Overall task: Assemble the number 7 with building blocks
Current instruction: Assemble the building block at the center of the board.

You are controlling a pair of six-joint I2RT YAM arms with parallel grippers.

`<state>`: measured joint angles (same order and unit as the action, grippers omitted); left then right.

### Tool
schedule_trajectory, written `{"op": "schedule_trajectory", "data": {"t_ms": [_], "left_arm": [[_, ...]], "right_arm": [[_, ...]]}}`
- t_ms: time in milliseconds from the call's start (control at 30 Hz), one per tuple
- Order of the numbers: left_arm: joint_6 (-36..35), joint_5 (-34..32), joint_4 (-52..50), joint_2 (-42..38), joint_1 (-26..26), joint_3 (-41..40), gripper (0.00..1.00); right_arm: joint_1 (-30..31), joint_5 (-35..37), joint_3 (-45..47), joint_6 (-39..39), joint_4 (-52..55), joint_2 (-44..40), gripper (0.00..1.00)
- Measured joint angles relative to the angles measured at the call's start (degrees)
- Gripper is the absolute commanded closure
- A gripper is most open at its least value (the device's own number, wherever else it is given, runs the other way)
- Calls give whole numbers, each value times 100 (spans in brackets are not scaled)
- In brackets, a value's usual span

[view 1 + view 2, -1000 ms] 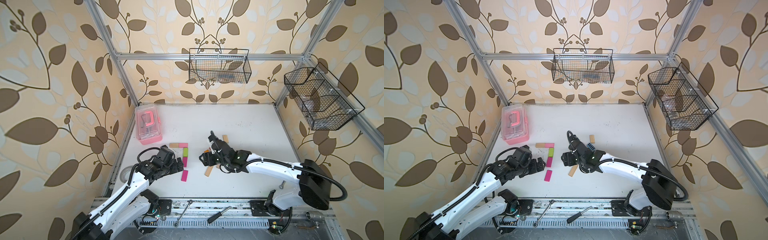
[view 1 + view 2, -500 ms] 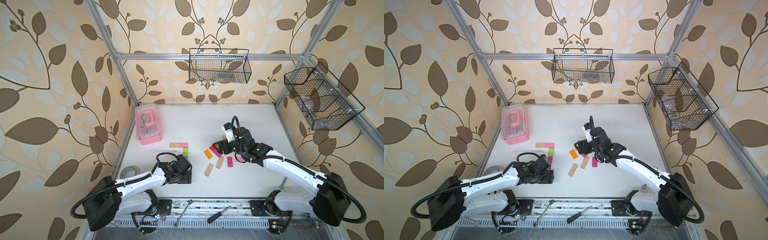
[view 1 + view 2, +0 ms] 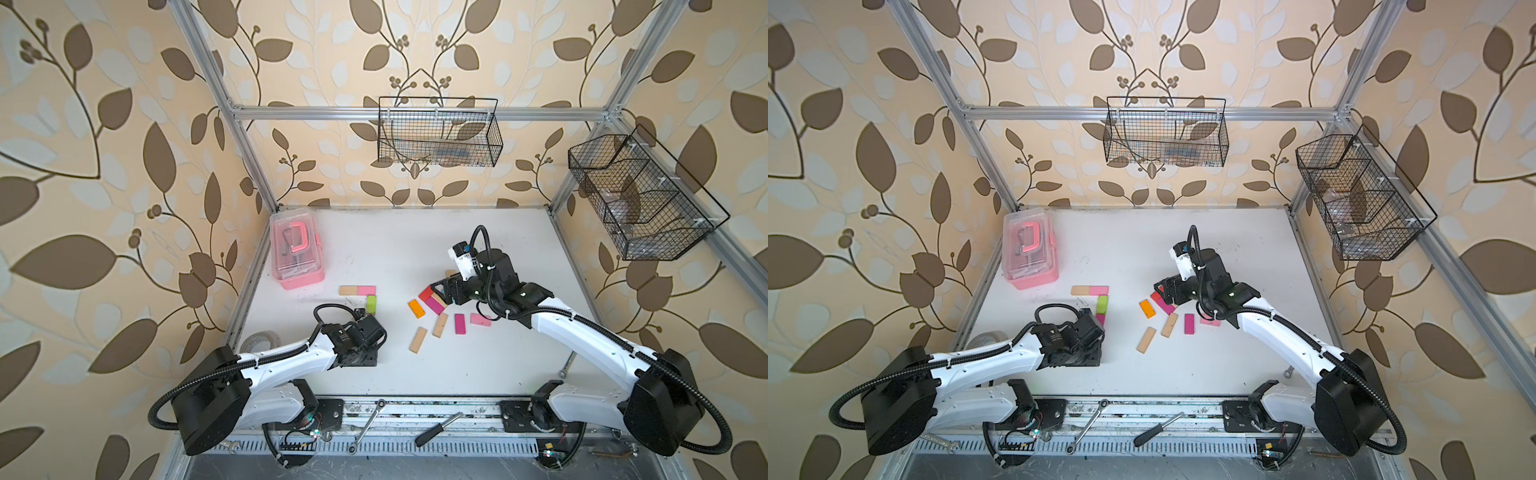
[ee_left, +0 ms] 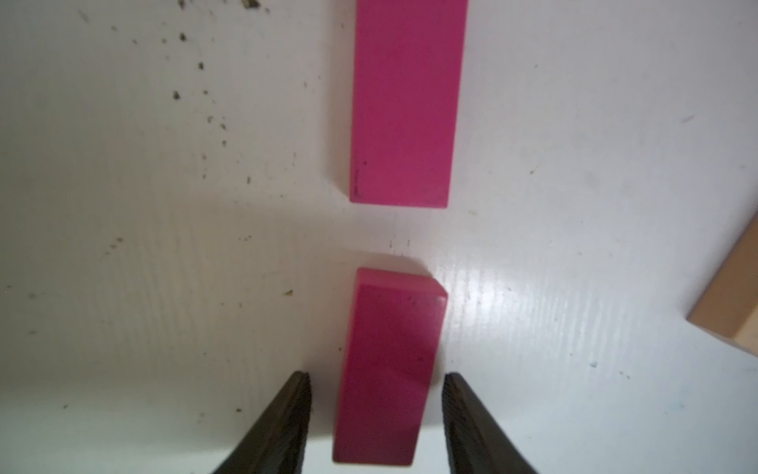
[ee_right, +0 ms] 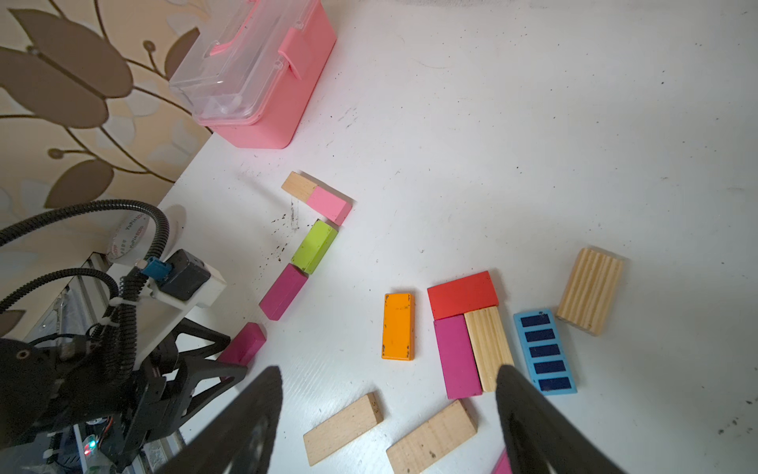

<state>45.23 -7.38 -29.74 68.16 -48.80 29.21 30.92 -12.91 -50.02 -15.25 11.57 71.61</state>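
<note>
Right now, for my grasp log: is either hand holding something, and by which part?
Nothing is held. The left hand straddles the long sides of a magenta block, gaps showing; the right hand is empty.

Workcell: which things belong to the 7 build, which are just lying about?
Job:
wood block, pink block, lime green block, two magenta blocks in the 7; loose orange block, red block, blue striped block, plain wood blocks.

Lying about:
pink plastic box, tape roll, wrench, screwdriver, back wire basket, side wire basket.
</note>
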Motion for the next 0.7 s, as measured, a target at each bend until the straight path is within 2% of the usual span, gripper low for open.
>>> {"op": "schedule_trajectory", "data": {"t_ms": [100, 300, 700], "left_arm": [[-50, -39, 26, 184, 0, 105, 57], [-142, -59, 105, 417, 0, 245, 70], [-229, -59, 57, 614, 0, 400, 72]], "right_arm": [[-31, -76, 59, 28, -42, -74, 17], [-90, -201, 210, 42, -114, -131, 17], [-221, -367, 518, 55, -304, -278, 17]]}}
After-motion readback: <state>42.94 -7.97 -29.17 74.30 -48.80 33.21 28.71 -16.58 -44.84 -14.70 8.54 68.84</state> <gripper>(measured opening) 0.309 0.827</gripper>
